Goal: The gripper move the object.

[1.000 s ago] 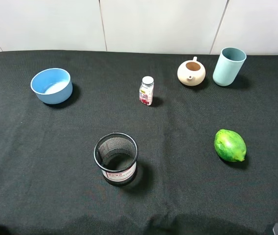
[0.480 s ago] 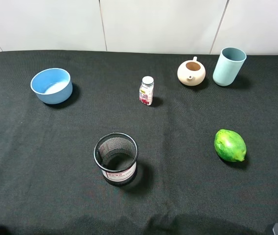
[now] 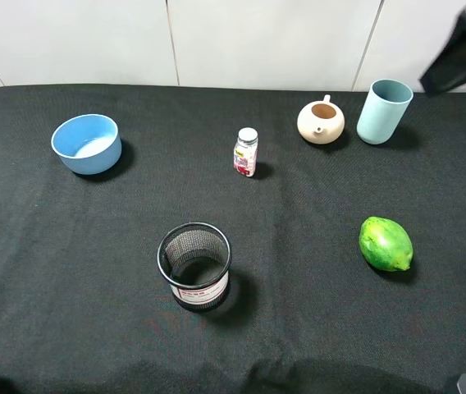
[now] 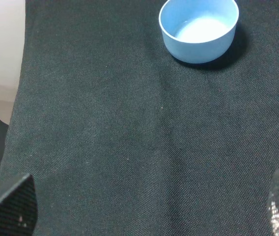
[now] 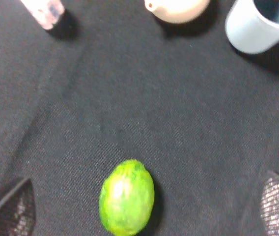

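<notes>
Near the middle of the black cloth [image 3: 118, 246], a little toward the far edge, the bottle [image 3: 245, 153] stands upright and alone. The teapot [image 3: 321, 121] and cup [image 3: 383, 111] are off to its right, the bowl [image 3: 87, 144] well to its left, and the mesh pot [image 3: 194, 265] nearer the front, none of them close to it. The fruit [image 3: 386, 244] lies well apart on the right. The left gripper [image 4: 144, 211] hangs over bare cloth with the bowl ahead of it, its fingers spread wide and nothing between them. The right gripper [image 5: 144, 211] is likewise released and empty, looking down over the fruit with the bottle at the far corner of its view. In the high view the right arm [image 3: 463, 53] is only a dark blur at the upper right edge. The bottle looks small and probably light, made of fairly stiff plastic whose thin wall may give under a hard squeeze. Its glossy label is likely slick, and being tall for its narrow base it should tip at a slight sideways knock. The best hold is probably across the body at the label, just below the cap, with the jaws level and squared to it. A firm but modest squeeze ought to carry it. With its neighbours well apart, either side of it is free for the fingers.
</notes>
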Motion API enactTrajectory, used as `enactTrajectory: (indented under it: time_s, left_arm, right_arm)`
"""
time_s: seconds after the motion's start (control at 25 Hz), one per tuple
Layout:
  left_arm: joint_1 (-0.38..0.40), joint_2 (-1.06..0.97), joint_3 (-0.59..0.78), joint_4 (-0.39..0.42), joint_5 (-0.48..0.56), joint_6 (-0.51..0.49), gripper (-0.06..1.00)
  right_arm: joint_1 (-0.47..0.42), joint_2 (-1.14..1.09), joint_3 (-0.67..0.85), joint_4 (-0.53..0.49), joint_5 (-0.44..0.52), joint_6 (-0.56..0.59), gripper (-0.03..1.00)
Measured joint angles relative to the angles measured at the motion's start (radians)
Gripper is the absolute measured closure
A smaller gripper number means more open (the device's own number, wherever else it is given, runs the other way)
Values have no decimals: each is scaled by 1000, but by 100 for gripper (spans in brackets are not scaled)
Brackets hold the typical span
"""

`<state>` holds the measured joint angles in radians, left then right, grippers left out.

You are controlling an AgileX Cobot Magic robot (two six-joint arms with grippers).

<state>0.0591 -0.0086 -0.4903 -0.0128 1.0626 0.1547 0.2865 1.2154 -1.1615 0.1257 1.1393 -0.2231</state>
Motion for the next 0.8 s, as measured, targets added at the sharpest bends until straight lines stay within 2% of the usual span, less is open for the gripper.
enactTrajectory:
  time_s: [0.8]
  left_arm:
    - [0,0,0,0,0,0,-5]
  right_arm:
    - [227,365,-258,-81,-3,-3,27]
